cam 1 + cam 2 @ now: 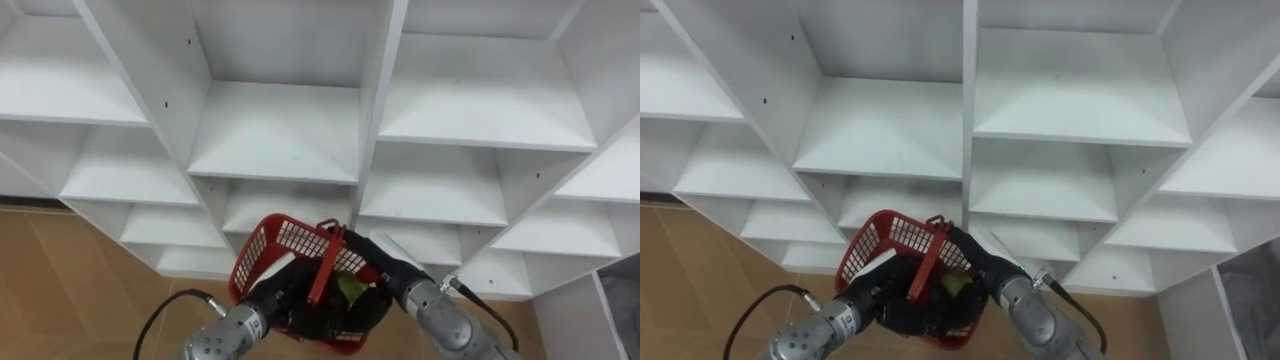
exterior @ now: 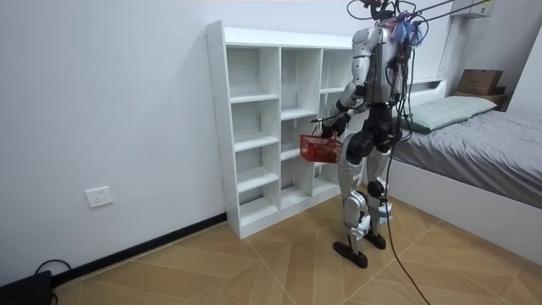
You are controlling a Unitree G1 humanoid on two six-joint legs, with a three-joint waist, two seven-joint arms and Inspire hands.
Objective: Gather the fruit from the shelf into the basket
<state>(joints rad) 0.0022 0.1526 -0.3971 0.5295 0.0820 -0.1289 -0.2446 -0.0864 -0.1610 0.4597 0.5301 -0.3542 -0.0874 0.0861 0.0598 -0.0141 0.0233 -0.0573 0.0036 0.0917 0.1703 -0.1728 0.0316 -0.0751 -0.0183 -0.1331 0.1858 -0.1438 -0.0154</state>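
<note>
1. I am keeping the robot standing before the white open-shelved wooden closet (image 1: 280,130), the red plastic mesh basket (image 1: 285,235) hanging just in front of it, with a yellow-green fruit (image 1: 350,288) lying inside.
2. The left hand (image 1: 272,305) and right hand (image 1: 385,272) are both sitting at the basket; I cannot tell how their fingers are set or which is bearing it.
3. I am worrying about a loose hold tipping the basket and spilling the fruit, or the rim knocking a shelf edge.
4. The upright red handle (image 1: 325,265) is crossing the contents, and the basket's near side is just inside the frame.
</note>
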